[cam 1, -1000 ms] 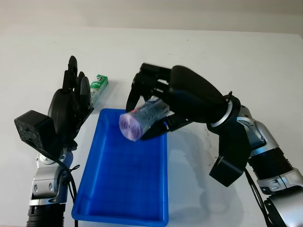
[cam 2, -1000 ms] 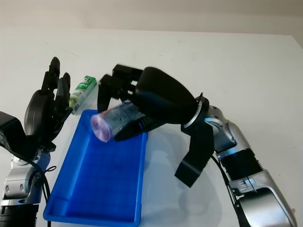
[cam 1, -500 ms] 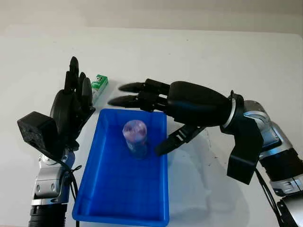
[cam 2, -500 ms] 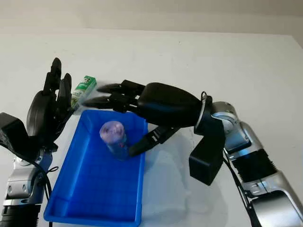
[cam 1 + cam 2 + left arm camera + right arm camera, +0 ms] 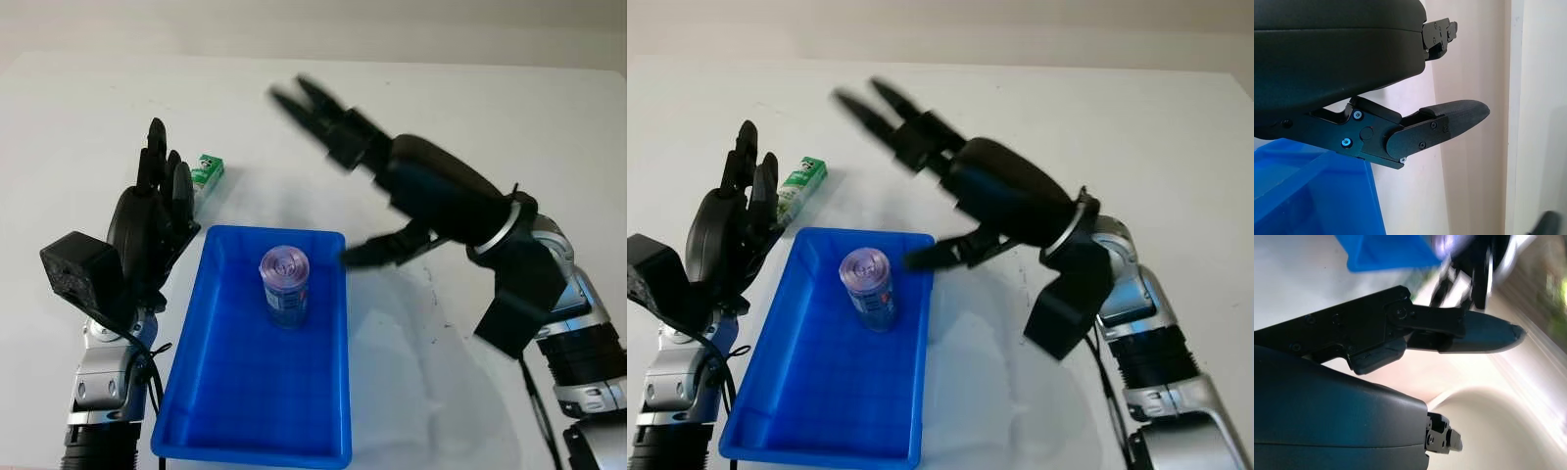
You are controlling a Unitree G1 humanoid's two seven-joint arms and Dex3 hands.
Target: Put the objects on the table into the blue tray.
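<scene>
Likely lab: bare white table [image 5: 509, 127], plain wall.

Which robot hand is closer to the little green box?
The left hand. It is open and held up right beside the green box, next to the blue tray. The right hand is open too, raised above the table past the tray's far corner, farther from the box.

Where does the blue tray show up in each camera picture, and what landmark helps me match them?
Left eye view: blue tray, lower centre-left.
Right eye view: lower left.
Left wrist view: a corner at the picture's edge.
Right wrist view: a corner at the picture's edge.
Shared landmark in the eye views: the purple can upright in the tray.
</scene>
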